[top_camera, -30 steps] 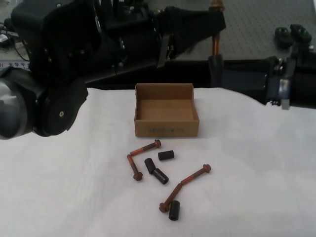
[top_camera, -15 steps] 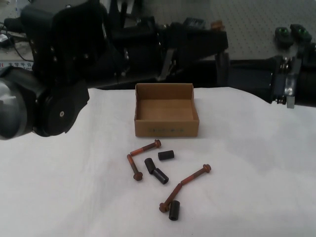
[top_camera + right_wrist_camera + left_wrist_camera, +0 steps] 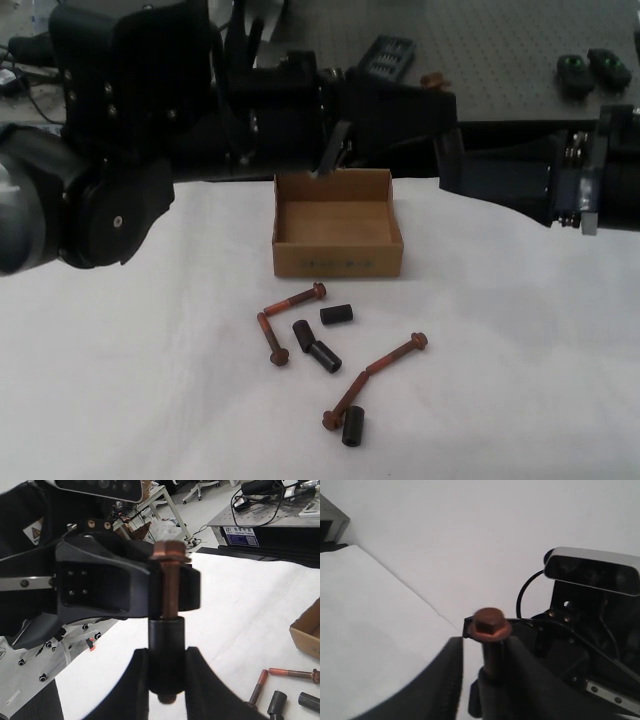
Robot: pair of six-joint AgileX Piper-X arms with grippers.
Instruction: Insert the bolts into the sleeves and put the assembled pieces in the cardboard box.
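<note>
My left fingers [image 3: 438, 685] clamp the bolt [image 3: 170, 575], my right fingers [image 3: 131, 690] the sleeve [image 3: 166, 647], aloft at the far side of the cardboard box [image 3: 338, 262]. The bolt looks only part way in, I think. Next: left releases, right lowers the pair inside.

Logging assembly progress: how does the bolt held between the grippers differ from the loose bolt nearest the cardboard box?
The held bolt is off the bench, clamped by the left gripper; the loose bolt lies untouched on the white cloth. The held bolt runs through a black sleeve gripped by the right gripper; the loose bolt is bare. Both are copper-red with a wider head at one end.
</note>
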